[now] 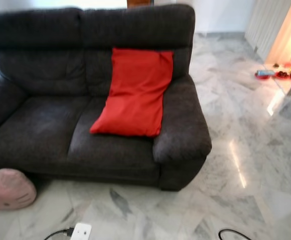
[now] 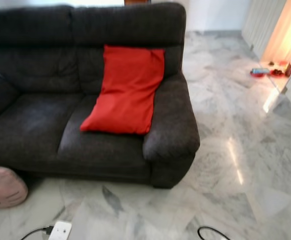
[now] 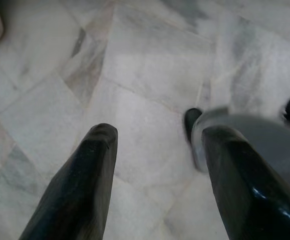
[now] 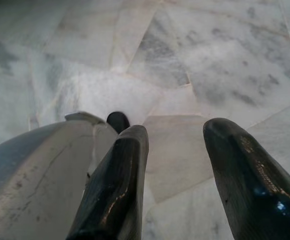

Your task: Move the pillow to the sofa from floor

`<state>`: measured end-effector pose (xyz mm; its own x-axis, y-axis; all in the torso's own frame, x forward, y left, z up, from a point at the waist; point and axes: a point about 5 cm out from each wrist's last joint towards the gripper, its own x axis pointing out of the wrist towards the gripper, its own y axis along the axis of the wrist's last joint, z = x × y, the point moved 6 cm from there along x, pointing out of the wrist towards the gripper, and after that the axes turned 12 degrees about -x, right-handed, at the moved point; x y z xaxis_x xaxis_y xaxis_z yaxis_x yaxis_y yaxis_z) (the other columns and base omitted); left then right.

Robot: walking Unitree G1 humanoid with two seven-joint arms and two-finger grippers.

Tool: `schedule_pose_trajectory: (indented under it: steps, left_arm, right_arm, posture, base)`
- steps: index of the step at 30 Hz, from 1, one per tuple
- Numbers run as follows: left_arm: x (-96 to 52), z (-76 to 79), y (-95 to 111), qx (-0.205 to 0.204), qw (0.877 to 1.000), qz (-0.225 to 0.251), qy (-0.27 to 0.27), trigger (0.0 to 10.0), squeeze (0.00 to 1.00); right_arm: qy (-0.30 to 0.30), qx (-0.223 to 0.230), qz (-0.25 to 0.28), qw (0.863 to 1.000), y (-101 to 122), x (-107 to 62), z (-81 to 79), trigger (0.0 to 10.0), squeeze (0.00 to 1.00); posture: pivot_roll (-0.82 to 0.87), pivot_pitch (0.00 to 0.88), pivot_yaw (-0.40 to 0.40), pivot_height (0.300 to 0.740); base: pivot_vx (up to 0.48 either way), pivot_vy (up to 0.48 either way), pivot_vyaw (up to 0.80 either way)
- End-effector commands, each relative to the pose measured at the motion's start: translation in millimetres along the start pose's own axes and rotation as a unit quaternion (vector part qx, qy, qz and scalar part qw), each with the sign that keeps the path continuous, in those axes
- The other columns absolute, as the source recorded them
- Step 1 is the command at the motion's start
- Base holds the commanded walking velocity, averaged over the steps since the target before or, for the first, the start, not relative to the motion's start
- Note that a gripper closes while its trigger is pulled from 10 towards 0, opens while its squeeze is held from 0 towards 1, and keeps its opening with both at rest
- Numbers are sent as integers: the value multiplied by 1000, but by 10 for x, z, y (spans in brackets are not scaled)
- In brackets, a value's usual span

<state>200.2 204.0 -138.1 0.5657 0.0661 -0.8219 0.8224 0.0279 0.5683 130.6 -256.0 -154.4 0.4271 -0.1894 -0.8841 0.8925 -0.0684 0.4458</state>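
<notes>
Red pillow point(image 1: 135, 95) on the sofa point(image 1: 45, 125), propped upright on the right-hand seat. Top edge leaning against the backrest, bottom edge resting on the seat cushion, right side just beside the armrest point(image 1: 183, 125). Plain bright red cloth, long rectangular shape, slightly slack and creased, lower left corner jutting toward the seat's middle. Dark grey two-seater, soft matte fabric.

Pink cushion point(image 1: 6, 189) on the marble floor point(image 1: 245, 150) at the sofa's front left corner, rounded, possibly with a printed face, too blurred to say. White part of the left gripper with a black cable point(image 1: 55, 233) above the floor in front of the sofa; another black cable loop point(image 1: 233, 233) further right. Small red and blue items point(image 1: 270, 74) far off by a lit doorway, too small to identify.

Left gripper point(image 3: 154, 145) hanging over bare marble, fingers point(image 3: 85, 180) spread apart, nothing between them. Right gripper point(image 4: 177, 145) likewise above the floor, fingers point(image 4: 120, 180) parted and empty. Grey rounded robot body part point(image 4: 40, 170) close beside the right gripper.
</notes>
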Motion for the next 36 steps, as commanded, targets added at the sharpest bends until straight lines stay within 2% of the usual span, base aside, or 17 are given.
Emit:
schedule_pose_trajectory:
  steps: [1, 5, 10, 19, 25, 31, 36]
  left_arm:
    - [-24, -103, -102, 3, 1000, -15, 11, 10000, 0]
    - [-22, -97, -99, 4, 1000, -16, 11, 10000, 0]
    - [-20, -77, -103, 4, 1000, -16, 9, 10000, 0]
    - [-23, -61, -126, 4, 1000, -19, 7, 10000, 0]
    - [-26, -50, -147, 6, 1000, -21, 5, 10000, 0]
    - [-26, -51, -143, 9, 1000, -21, 5, 10000, 0]
    - [-28, -48, -152, 11, 1000, -21, 3, 10000, 0]
  right_arm:
    - [5, 6, 3, 1000, 22, 7, -58, 10000, 0]
    - [6, 5, 1, 1000, 20, 8, -57, 10000, 0]
    - [5, 3, 3, 1000, 31, 9, -54, 10000, 0]
    - [5, 4, 4, 1000, 26, 7, -52, 10000, 0]
    - [5, 7, 0, 1000, 4, 4, -52, 10000, 0]
    - [7, 6, -1, 1000, -8, 3, -59, 10000, 0]
    - [6, 5, -1, 1000, -14, 1, -59, 10000, 0]
  posture:
    - [-86, 115, 21, 740]
    - [-88, 110, 21, 740]
    - [-91, 107, 20, 740]
    - [-85, 82, 20, 740]
    - [-90, 62, 24, 740]
    - [-90, 49, 24, 740]
    - [-93, 41, 27, 740]
  base:
    - [0, 304, 0]
    - [0, 303, 0]
    - [0, 302, -771]
    - [0, 302, 0]
    - [0, 0, 0]
    - [0, 54, -723]
    - [0, 0, 0]
